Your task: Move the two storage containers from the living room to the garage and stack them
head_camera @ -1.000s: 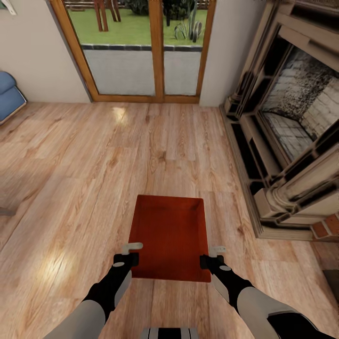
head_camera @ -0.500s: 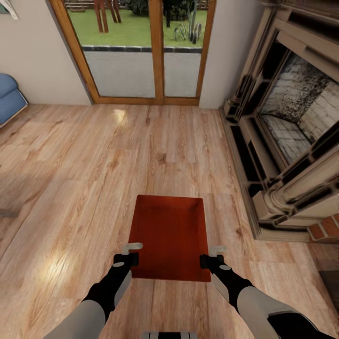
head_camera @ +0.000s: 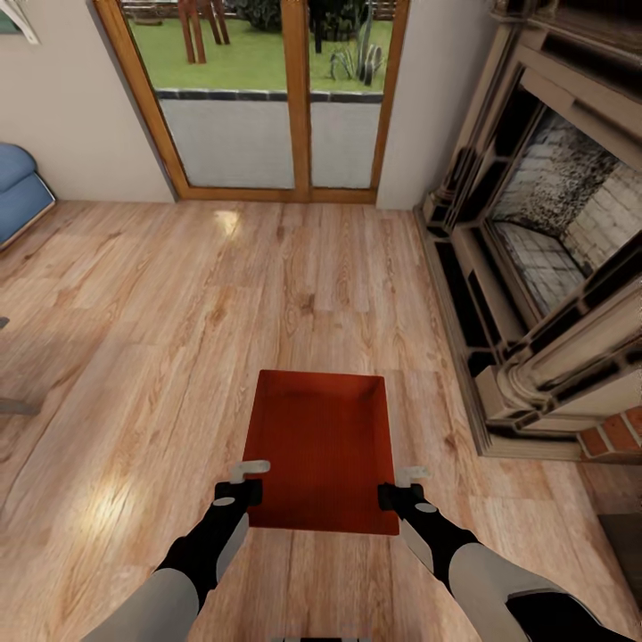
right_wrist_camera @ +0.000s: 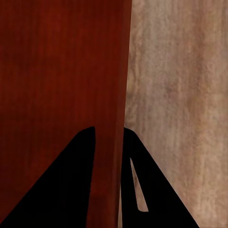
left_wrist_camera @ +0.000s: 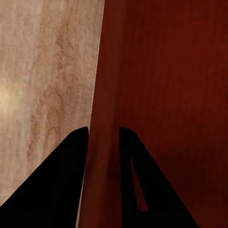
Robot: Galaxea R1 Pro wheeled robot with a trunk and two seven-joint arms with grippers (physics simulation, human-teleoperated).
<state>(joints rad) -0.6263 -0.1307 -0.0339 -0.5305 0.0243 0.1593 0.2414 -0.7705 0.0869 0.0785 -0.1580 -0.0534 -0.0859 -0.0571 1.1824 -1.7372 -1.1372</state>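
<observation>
Both grippers (head_camera: 252,479) (head_camera: 399,486) clamp storage container (head_camera: 323,446); seemingly empty.

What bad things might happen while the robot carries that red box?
The storage container is held only by its thin side walls, one in the left gripper and one in the right gripper, so it might slip or tilt. The fireplace juts out close on the robot's right, so a turn could bump it.

The head camera looks down over both arms; each wrist camera looks closely along one wall of the storage container (head_camera: 321,450), shared by all.
</observation>
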